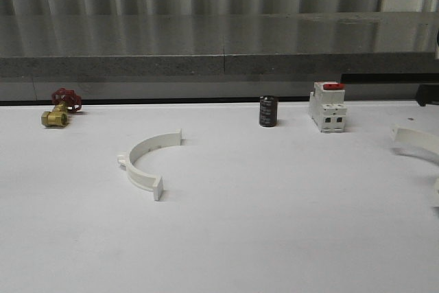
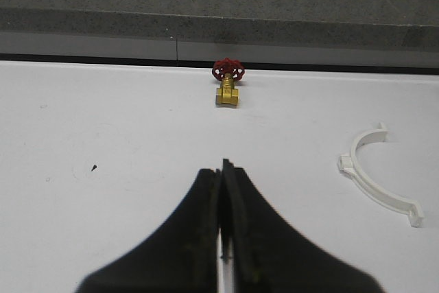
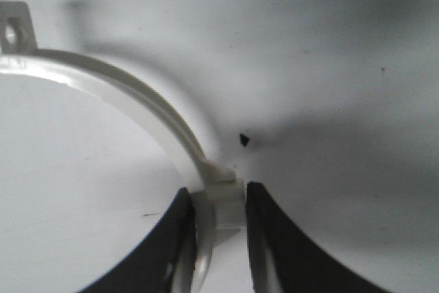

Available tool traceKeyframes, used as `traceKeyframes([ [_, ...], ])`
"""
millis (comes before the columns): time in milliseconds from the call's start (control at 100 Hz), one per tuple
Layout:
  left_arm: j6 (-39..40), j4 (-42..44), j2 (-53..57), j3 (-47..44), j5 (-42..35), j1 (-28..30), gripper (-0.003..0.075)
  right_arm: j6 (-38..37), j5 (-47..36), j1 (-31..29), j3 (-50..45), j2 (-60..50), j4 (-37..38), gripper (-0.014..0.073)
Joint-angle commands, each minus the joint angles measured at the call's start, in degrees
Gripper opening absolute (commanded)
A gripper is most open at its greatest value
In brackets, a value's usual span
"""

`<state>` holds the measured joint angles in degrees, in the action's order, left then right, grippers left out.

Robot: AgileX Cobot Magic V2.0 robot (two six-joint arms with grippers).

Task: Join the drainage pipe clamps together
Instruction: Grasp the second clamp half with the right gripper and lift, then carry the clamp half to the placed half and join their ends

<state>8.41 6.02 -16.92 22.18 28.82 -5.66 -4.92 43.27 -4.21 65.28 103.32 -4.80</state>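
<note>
One white half-ring drainage pipe clamp lies on the white table left of centre, its open side facing right. It also shows in the left wrist view, where this clamp is off to one side of my left gripper, which hangs over bare table, shut and empty. The second clamp is at the table's far right edge, partly cut off. In the right wrist view my right gripper is shut on this clamp at its side lug, one finger on each side.
A brass valve with a red handwheel sits at the back left, also seen as the valve ahead of the left gripper. A black cylinder and a white switch with a red top stand at the back. A grey ledge borders the table.
</note>
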Motion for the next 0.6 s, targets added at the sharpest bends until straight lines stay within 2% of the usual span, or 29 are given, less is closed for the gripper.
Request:
traceKeyframes([
  [0,0.18,-0.39,-0.43,1.58,-4.35,0.03,-0.0021,-3.85,0.57,1.88,1.73,-5.79,-0.65,0.0069],
  [280,0.18,-0.39,-0.43,1.58,-4.35,0.03,-0.0021,-11.88,8.4,11.13,6.14,-8.18,-0.65,0.0069],
  [590,0.18,-0.39,-0.43,1.58,-4.35,0.03,-0.0021,-21.82,8.95,21.0,11.42,-4.85,-0.34,0.0069],
])
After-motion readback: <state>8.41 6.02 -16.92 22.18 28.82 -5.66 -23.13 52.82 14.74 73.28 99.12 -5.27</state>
